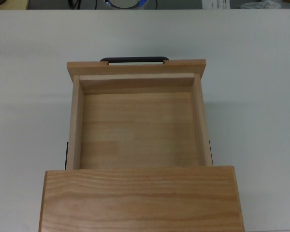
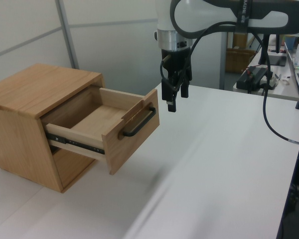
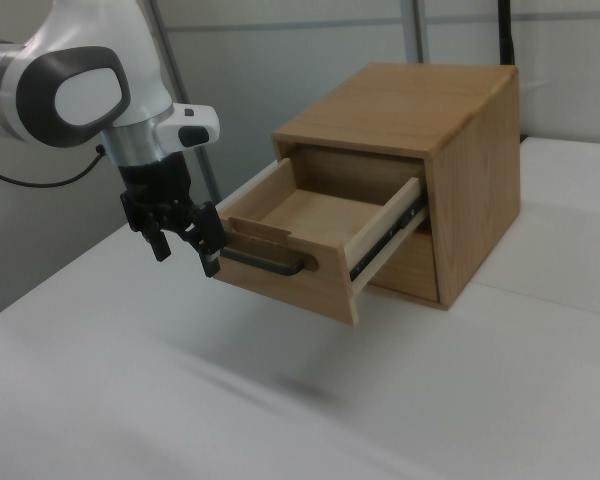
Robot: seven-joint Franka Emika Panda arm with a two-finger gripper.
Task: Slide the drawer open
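The drawer (image 1: 135,128) is a light wooden tray that stands pulled well out of the wooden cabinet (image 1: 140,198), and its inside is bare. A black bar handle (image 1: 134,60) runs across its front panel. In the left view the drawer (image 2: 97,117) and handle (image 2: 139,123) face right. My gripper (image 2: 177,98) hangs just past the panel's upper far corner, clear of it. In the right view the drawer (image 3: 310,220) juts leftward, and the gripper (image 3: 187,250) sits at the left end of the handle (image 3: 270,262), open with nothing between its fingers. The top view does not show the gripper.
The cabinet (image 2: 35,89) stands on a white table (image 2: 214,164). A black cable (image 2: 269,119) loops down from the arm. Another desk (image 2: 269,82) with equipment lies at the left view's right. Wall panels rise behind the cabinet (image 3: 410,105).
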